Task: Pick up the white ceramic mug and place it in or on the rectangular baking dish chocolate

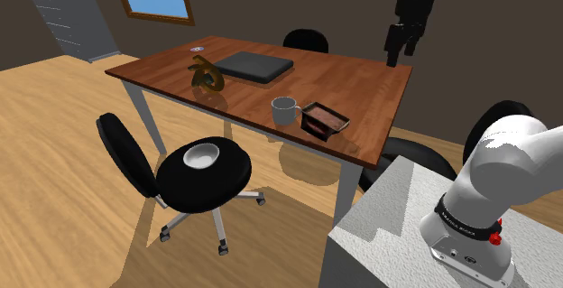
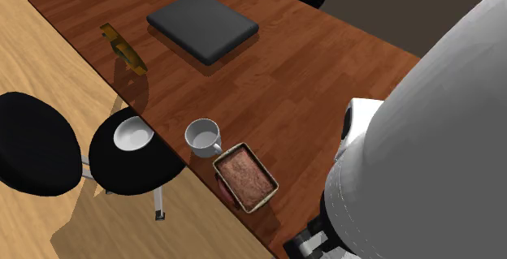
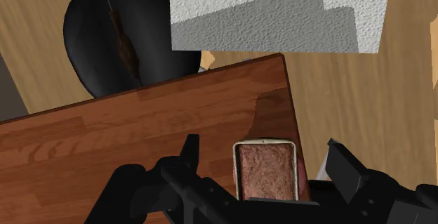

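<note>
Two fingers (image 3: 191,154) wide apart, empty, above baking dish (image 3: 265,170)

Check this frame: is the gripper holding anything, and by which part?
Nothing. The gripper is open, high over the table; the mug stands there untouched beside the baking dish.

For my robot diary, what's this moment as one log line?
gripper open, high above table | mug on table beside baking dish | nothing held
</note>
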### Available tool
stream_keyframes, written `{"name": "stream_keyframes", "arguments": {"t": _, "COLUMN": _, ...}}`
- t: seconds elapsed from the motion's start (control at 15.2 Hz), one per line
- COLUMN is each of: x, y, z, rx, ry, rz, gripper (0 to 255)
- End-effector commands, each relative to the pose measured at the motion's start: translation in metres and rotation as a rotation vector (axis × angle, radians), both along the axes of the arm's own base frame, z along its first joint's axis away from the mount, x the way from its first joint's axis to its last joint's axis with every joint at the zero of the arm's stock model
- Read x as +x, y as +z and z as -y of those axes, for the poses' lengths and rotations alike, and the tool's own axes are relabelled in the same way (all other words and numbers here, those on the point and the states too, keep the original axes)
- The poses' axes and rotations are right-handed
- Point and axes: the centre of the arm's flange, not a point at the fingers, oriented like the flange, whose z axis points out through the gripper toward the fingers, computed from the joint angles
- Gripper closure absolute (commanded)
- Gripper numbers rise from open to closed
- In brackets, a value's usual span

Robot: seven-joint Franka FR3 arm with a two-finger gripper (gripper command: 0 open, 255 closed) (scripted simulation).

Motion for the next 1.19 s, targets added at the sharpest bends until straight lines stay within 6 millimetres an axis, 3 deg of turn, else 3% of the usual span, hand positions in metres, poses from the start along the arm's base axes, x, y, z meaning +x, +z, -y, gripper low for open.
{"name": "stream_keyframes", "arguments": {"t": 0.0, "x": 0.0, "y": 0.0, "z": 0.0, "rx": 0.0, "ry": 0.0, "rz": 0.0, "gripper": 0}}
{"name": "stream_keyframes", "arguments": {"t": 1.12, "x": 0.187, "y": -0.113, "z": -0.06, "rx": 0.006, "ry": 0.003, "rz": -0.022, "gripper": 0}}
